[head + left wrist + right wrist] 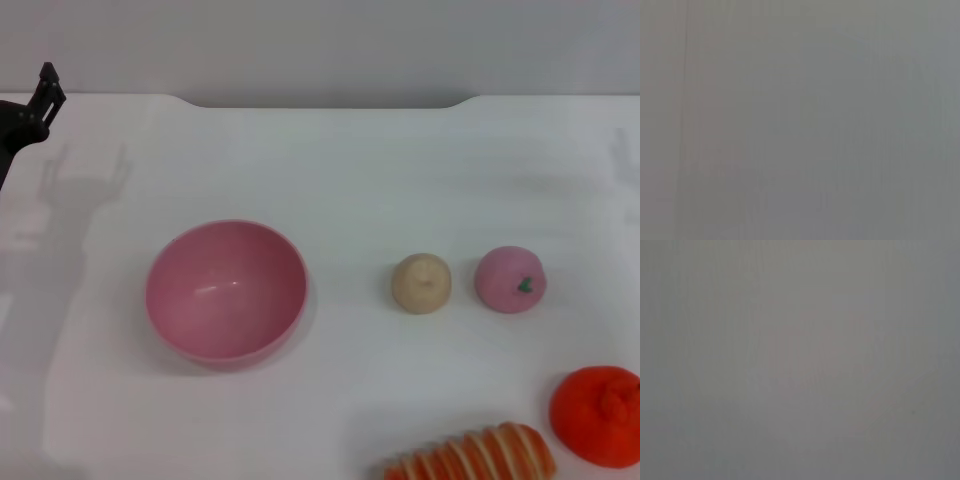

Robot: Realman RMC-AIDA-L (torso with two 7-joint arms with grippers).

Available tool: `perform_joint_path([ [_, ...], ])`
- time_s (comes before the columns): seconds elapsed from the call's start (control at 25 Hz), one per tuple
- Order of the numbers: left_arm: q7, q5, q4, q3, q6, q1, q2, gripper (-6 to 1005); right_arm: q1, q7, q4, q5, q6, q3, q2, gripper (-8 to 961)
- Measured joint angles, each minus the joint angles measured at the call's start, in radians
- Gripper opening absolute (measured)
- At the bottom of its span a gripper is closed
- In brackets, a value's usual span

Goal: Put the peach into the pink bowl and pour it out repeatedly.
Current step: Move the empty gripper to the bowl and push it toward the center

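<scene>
One peach sits on the table, right of a beige lump; pink bowl empty, upright. Left claw at far-left edge, open and empty.

Soft, even overhead light washes the white table bright in the head view, with faint grey shadows along its left side and a small glint inside the pink bowl, while both wrist views are featureless grey blur.
</scene>
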Motion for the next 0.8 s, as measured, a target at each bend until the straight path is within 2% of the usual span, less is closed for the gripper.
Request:
perform_joint_path([
  [0.6, -0.033, 0.000, 0.004, -0.009, -0.050, -0.040, -0.004, 806, -0.007, 0.022, 0.000, 0.009, 0.000, 0.008, 0.000, 600],
  [0.8, -0.081, 0.005, 0.006, -0.016, 0.024, -0.033, -0.002, 804, 0.002, 0.024, -0.007, 0.009, -0.004, 0.003, -0.001, 600],
])
